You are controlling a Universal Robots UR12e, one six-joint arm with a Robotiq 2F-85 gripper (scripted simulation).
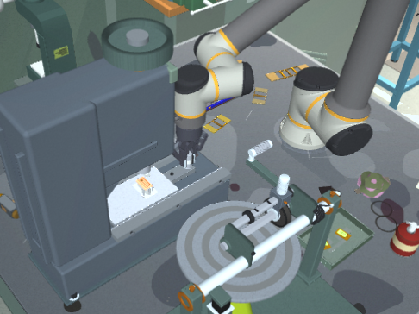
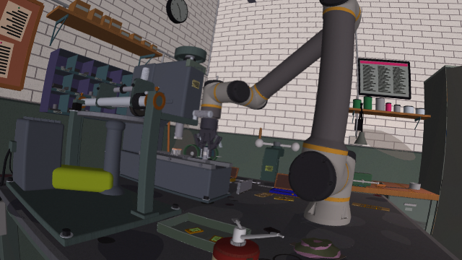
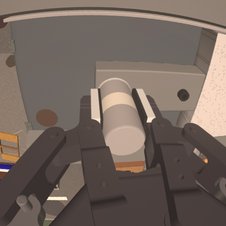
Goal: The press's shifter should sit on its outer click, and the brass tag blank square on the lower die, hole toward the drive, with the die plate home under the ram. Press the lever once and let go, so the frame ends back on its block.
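The die plate's round grey pull knob [image 3: 121, 115] stands on a grey bracket at the plate's outer end and is held in my closed gripper [image 1: 188, 160], which comes straight down on it. The pale die plate [image 1: 142, 194] lies in the press's opening under the grey housing, with the brass tag blank [image 1: 145, 186] on the lower die near its middle. The press frame with its white lever bar [image 1: 254, 254] and knurled handle [image 1: 260, 149] stands in front, above the ringed disc [image 1: 238, 246]. The yellow block [image 2: 82, 178] lies on the frame's base. I cannot make out the shifter.
The press housing [image 1: 82, 142] rises close on the left of my wrist. A green tray [image 1: 340, 235] with brass blanks lies right of the frame, a red canister [image 1: 405, 238] beyond it. Brass strips [image 1: 286, 72] lie on the bench behind, near my arm's base [image 1: 304, 129].
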